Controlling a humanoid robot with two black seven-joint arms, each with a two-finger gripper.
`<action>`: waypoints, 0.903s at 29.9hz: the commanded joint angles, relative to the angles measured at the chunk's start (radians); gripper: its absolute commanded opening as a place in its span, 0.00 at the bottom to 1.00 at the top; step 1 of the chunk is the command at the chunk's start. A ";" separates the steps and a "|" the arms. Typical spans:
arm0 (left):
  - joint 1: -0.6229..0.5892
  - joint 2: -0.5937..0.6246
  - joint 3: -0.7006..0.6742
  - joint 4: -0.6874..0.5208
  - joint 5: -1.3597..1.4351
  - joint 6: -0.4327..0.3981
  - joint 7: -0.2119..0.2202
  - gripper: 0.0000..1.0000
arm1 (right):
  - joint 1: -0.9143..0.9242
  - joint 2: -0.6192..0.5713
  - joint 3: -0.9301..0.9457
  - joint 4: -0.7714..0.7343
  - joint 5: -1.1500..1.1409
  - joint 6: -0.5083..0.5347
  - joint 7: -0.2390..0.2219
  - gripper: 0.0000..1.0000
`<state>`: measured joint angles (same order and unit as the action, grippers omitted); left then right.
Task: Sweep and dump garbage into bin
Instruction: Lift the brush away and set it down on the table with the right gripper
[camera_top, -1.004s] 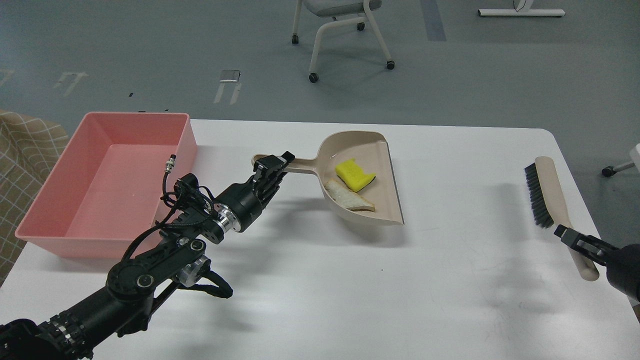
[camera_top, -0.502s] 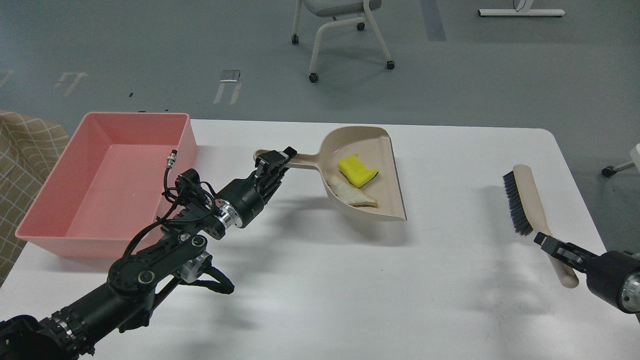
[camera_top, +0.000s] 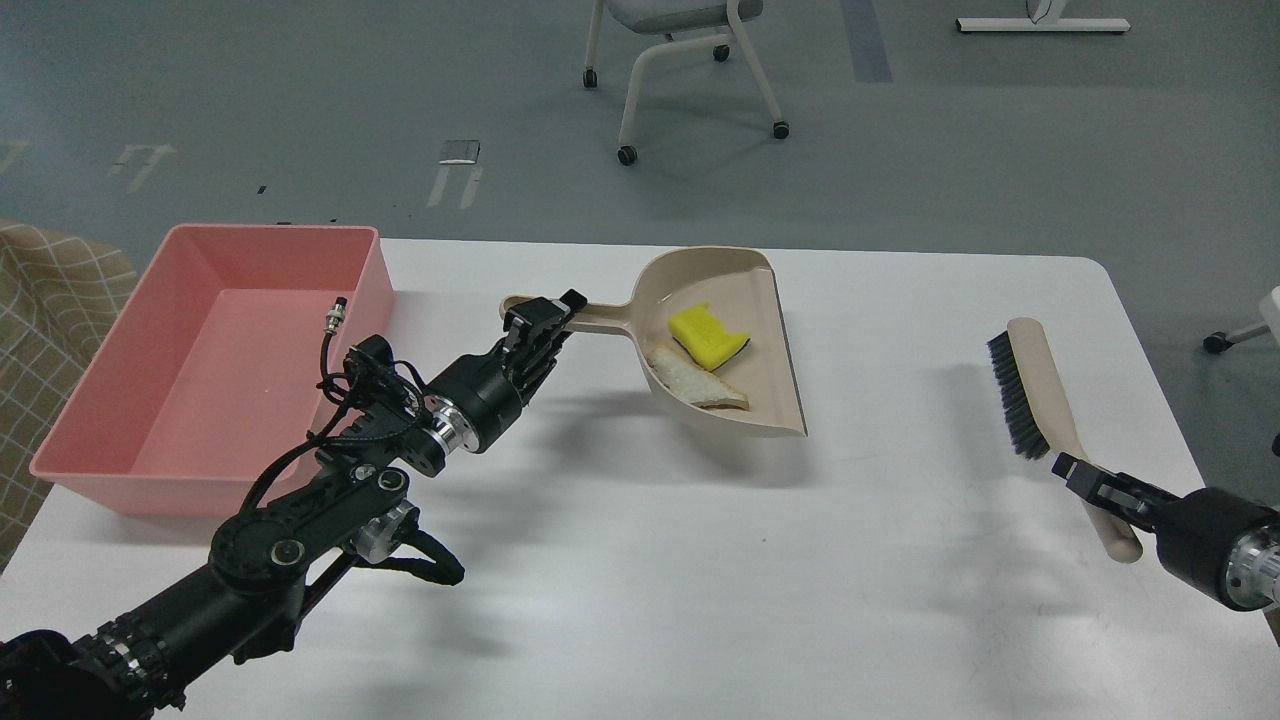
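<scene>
At frame centre-left the left gripper (camera_top: 545, 312) is clamped on the dustpan (camera_top: 770, 340) handle. Just right of it, inside the pan, lie the yellow sponge (camera_top: 705, 335) and, touching it below, the bread slice (camera_top: 695, 382). The pink bin (camera_top: 100, 400) sits at far left. At lower right the right gripper (camera_top: 1085, 480) pinches the brush (camera_top: 1040, 390) handle.

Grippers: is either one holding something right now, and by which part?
The left gripper grips the beige plastic dustpan by its long handle's end. The right gripper grips the beige black-bristled brush by its handle.
</scene>
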<state>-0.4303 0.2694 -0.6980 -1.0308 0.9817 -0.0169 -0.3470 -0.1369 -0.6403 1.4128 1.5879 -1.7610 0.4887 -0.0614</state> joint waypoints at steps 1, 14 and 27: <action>-0.002 -0.002 0.000 0.000 0.000 0.000 0.000 0.00 | -0.001 0.002 0.002 -0.003 0.002 0.000 0.000 0.38; -0.007 0.008 0.000 0.000 0.000 0.000 -0.001 0.00 | 0.003 0.004 0.037 0.015 0.012 0.000 0.000 0.52; -0.007 0.011 0.000 0.000 0.000 0.000 -0.001 0.00 | 0.077 0.059 0.183 0.067 0.093 0.000 0.000 0.62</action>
<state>-0.4373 0.2796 -0.6980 -1.0309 0.9817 -0.0168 -0.3482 -0.0872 -0.5924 1.5738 1.6571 -1.7099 0.4887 -0.0614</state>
